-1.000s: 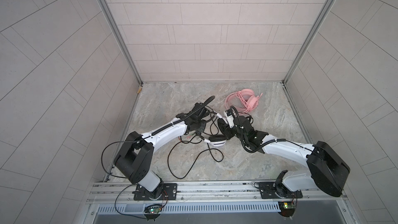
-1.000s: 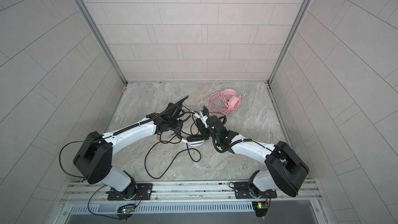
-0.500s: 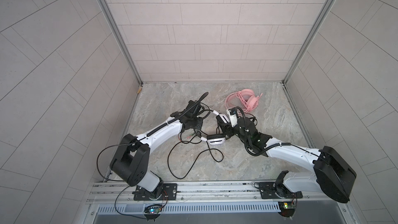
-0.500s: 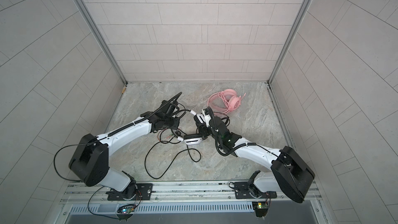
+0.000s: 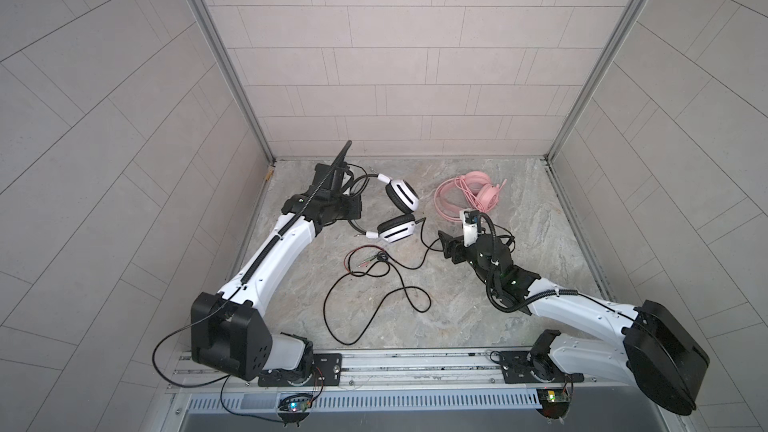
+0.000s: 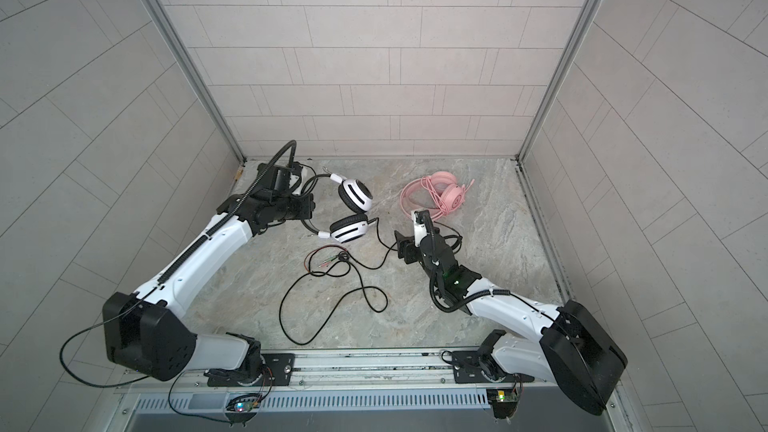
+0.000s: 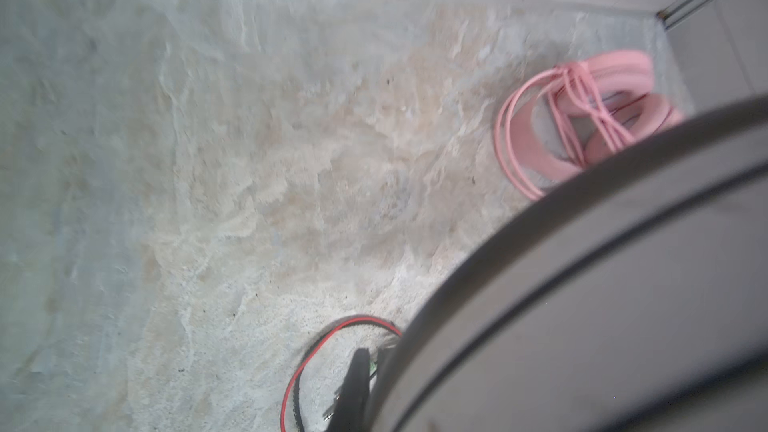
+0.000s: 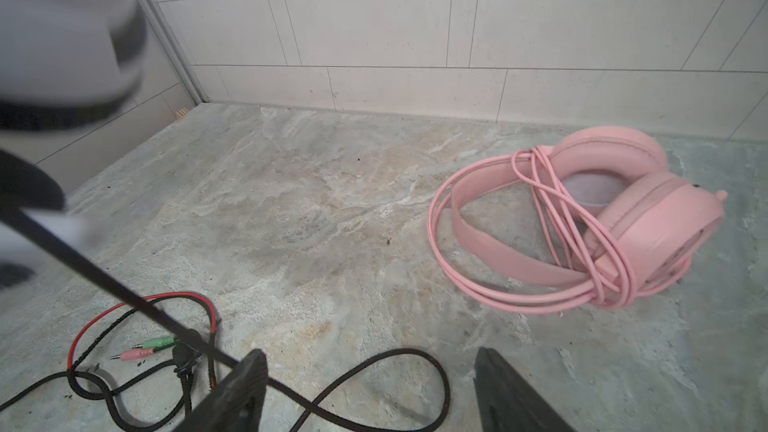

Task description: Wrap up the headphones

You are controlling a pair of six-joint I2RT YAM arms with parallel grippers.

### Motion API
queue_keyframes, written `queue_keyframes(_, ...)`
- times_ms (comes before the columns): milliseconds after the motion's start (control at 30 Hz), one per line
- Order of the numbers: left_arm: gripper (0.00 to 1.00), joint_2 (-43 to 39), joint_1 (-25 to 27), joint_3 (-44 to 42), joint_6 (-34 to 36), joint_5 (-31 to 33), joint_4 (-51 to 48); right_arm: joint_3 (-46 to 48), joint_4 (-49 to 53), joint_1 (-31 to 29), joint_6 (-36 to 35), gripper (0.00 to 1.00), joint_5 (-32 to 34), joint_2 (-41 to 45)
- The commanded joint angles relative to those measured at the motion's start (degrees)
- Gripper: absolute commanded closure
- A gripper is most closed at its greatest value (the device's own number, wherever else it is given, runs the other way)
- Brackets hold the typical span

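Left claw (image 5: 356, 211), clamped on the white headset (image 5: 401, 197), has hauled it far-left, arm stretched out; right claw (image 5: 447, 246) now gapes wide, pulled back right.

The left pincer (image 5: 354, 210) has pulled the white headset (image 5: 398, 229) back-left; the right pincer (image 5: 445, 245) has opened.

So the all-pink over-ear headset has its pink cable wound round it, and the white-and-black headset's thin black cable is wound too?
No: the thin black cable lies loose on the floor, as both top views show. The all-pink over-ear headset is wrapped.
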State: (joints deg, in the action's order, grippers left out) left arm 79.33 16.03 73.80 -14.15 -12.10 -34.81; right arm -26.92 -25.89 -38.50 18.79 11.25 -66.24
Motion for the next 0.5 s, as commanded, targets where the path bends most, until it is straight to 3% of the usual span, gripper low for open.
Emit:
queue_keyframes(0, 1.00, -1.0, -1.1, 6.9, 2.3, -4.2, -6.9, 0.7, -2.0, 0.7, 1.5, 0.21, 0.9, 2.3)
queue_keyframes(300, 1.00, 2.0, -1.8, 20.5, 1.5, -13.7, -13.1, -1.5, -6.4, 1.2, -0.1, 0.19, -12.9, -4.7)
queue_keyframes(467, 1.00, 2.8, -2.8, 25.1, 0.9, -13.4, -14.4, -0.1, -7.5, 1.8, 1.0, 0.14, -11.7, -2.7)
